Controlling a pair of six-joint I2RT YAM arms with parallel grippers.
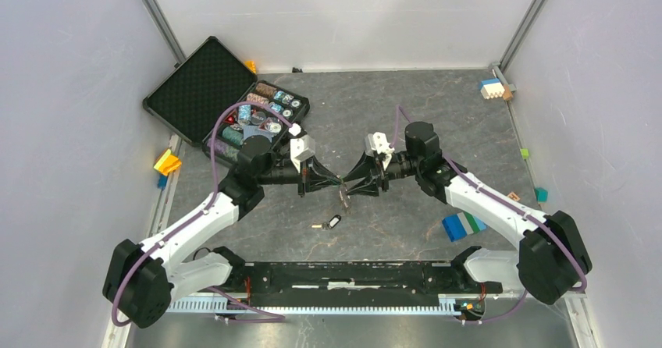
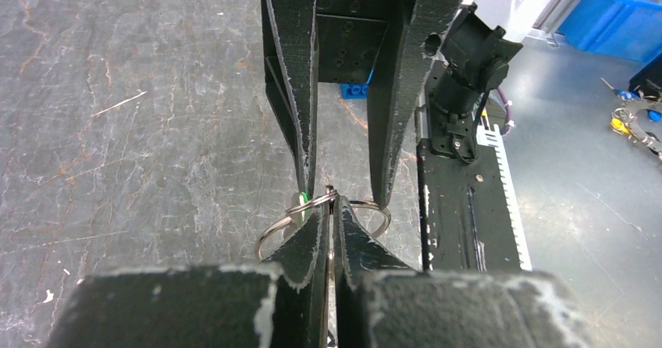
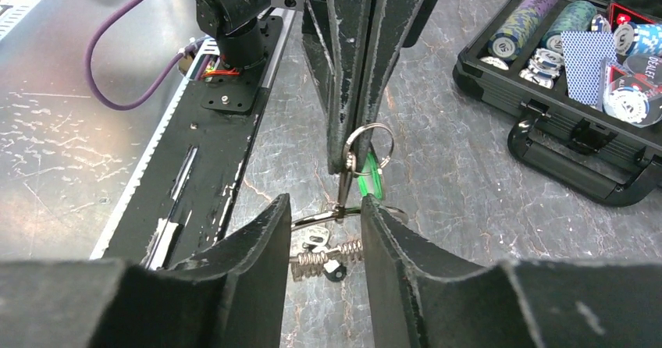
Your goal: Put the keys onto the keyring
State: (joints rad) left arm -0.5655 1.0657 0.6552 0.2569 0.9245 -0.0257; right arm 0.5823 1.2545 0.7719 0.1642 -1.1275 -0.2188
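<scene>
Keyring [image 3: 368,139] pinched by the left gripper [image 2: 329,215]; right gripper [image 3: 324,204], fingers parted, straddles it head-on, green piece on the ring.

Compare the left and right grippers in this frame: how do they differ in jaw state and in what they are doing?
The left gripper has its jaws pressed together, pinching the keyring; the right gripper has its jaws apart. The left carries the ring, while the right only straddles the hanging bunch of keys, with no grip visible. Both point at each other, tip to tip.
</scene>
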